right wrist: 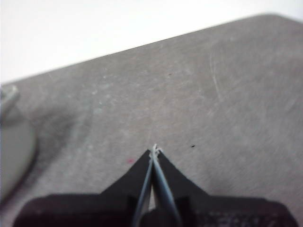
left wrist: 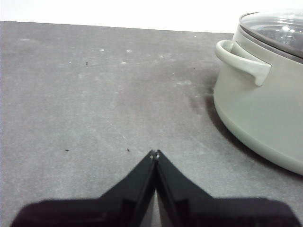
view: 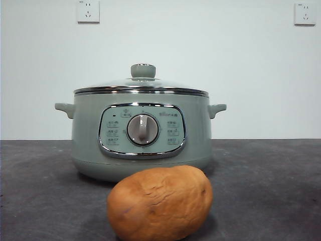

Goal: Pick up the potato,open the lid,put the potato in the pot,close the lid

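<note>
Currently the lid sits closed on the pot; the contents cannot be made out through the glass. Panel markings around the dial are too small to read. The potato lies on the table just in front of the pot. Left gripper and right gripper hover over bare table, jaws together.

The potato is cut off at the front view's bottom edge.
</note>
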